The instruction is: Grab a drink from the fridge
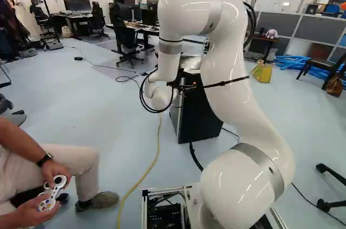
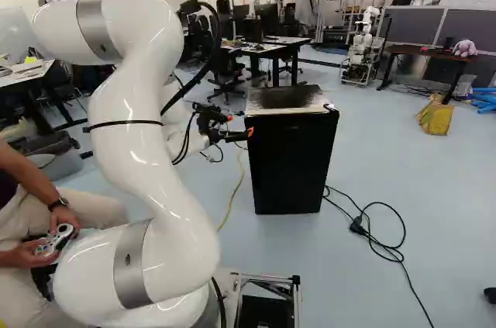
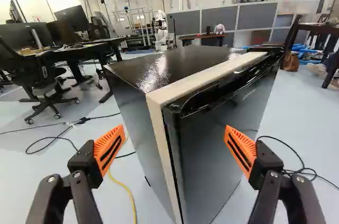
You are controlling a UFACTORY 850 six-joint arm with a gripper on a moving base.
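In the right base view my gripper [image 2: 239, 126] is at the upper corner of the small black fridge [image 2: 291, 161]. The wrist view has the gripper [image 3: 175, 150] open, nothing held, its orange-padded fingers wide apart. Between them, ahead, stands the fridge's vertical corner, with a pale strip [image 3: 161, 144] along the cabinet's front edge. One finger shows in front of the black door [image 3: 212, 150], the other out beside the side wall [image 3: 135, 134]. The door looks closed against the cabinet. No drink is visible; the fridge's inside is hidden.
A black cable [image 2: 384, 243] loops over the floor beside the fridge, and a yellow cable [image 1: 148, 169] runs on its other side. Someone seated close by at the left holds a controller [image 1: 52, 192]. Desks [image 2: 267, 49], chairs and another robot [image 2: 363, 45] stand farther back.
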